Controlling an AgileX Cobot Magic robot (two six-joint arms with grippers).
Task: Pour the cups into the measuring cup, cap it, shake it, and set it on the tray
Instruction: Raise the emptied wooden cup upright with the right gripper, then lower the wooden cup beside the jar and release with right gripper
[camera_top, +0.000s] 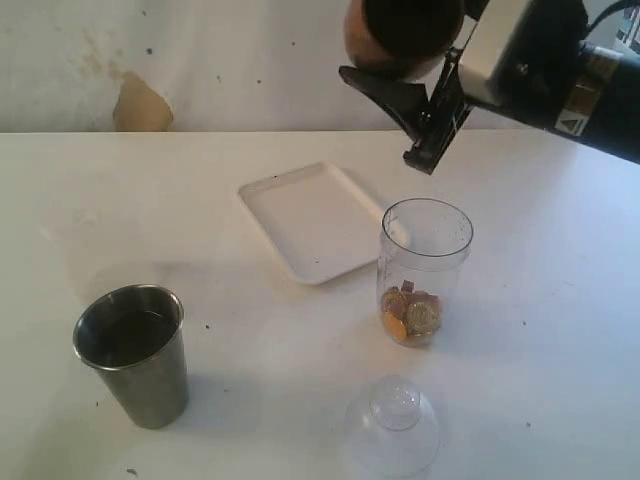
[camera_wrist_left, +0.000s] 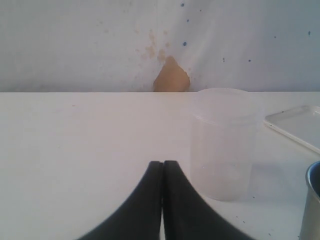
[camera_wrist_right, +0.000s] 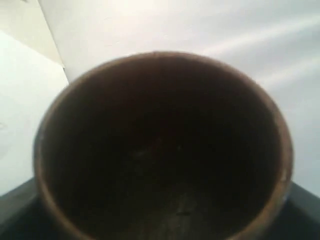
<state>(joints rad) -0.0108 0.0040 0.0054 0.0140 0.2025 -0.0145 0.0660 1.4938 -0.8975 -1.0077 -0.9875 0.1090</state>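
My right gripper (camera_top: 408, 62) is shut on the brown wooden cup (camera_top: 400, 35), holding it high above the table, over and slightly behind the measuring cup (camera_top: 425, 262). The wooden cup (camera_wrist_right: 160, 145) fills the right wrist view, its dark inside showing nothing in it. The clear measuring cup stands open and upright with orange and gold round pieces at its bottom. The steel tumbler (camera_top: 133, 352) stands upright at the front left. The clear dome cap (camera_top: 392, 428) lies in front of the measuring cup. The white tray (camera_top: 312, 222) lies behind it. My left gripper (camera_wrist_left: 162, 165) is shut and empty, well above the table.
A translucent plastic tub (camera_wrist_left: 225, 142) stands on the table just ahead of the left gripper, with the tray's edge (camera_wrist_left: 295, 126) and the tumbler's rim (camera_wrist_left: 312, 200) beyond it to one side. A pale wall with a brown patch (camera_top: 140, 105) runs behind the table.
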